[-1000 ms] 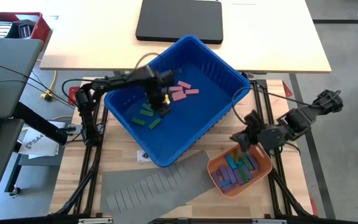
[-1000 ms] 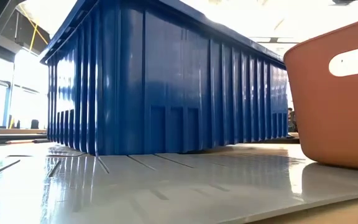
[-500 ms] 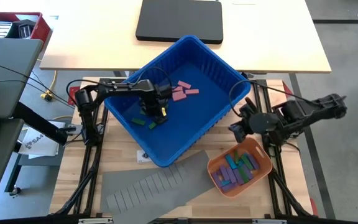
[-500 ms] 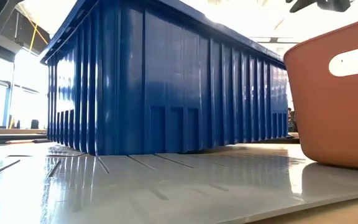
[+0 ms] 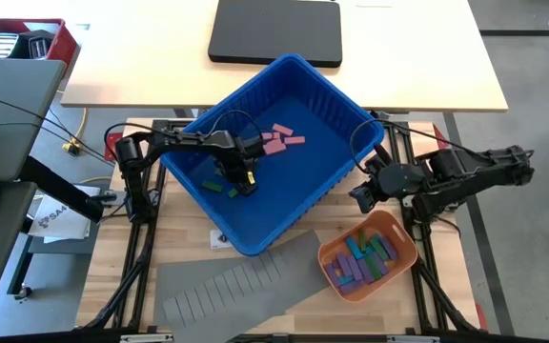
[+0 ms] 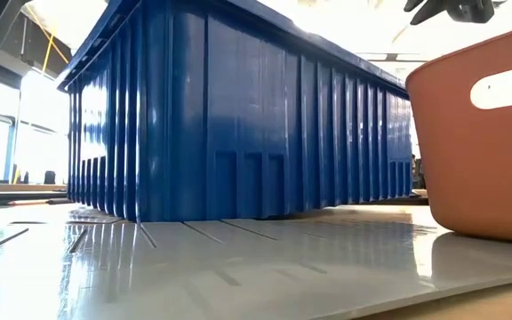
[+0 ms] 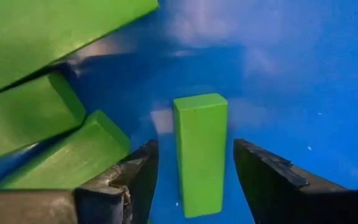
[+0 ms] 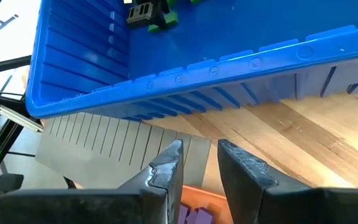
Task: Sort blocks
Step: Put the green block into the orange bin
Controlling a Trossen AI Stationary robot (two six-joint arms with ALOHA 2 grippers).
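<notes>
Inside the blue bin (image 5: pixel 327 105), the left gripper (image 5: pixel 247 175) reaches down to the floor with its fingers (image 7: pixel 135 180) spread apart, one on each side of a single green block (image 7: pixel 199 149) that lies between them; a gap shows on both sides, so nothing is gripped. More green blocks (image 7: pixel 36 118) lie just beside that gripper's finger, and a few pink blocks (image 5: pixel 280 140) rest a little beyond it, farther into the bin. To the right, the right gripper (image 5: pixel 361 194) hangs outside the bin's outer wall, above the wooden table top (image 5: pixel 446 286) and near the rim of the orange tray (image 5: pixel 336 283); its fingers (image 8: pixel 166 165) stand slightly apart with only a narrow slot between them, and they hold nothing. The tray, below and beside this gripper, holds a heap of purple, blue and green blocks (image 5: pixel 364 257). The grey divider sheet (image 5: pixel 227 286) lies flat next to the tray.
</notes>
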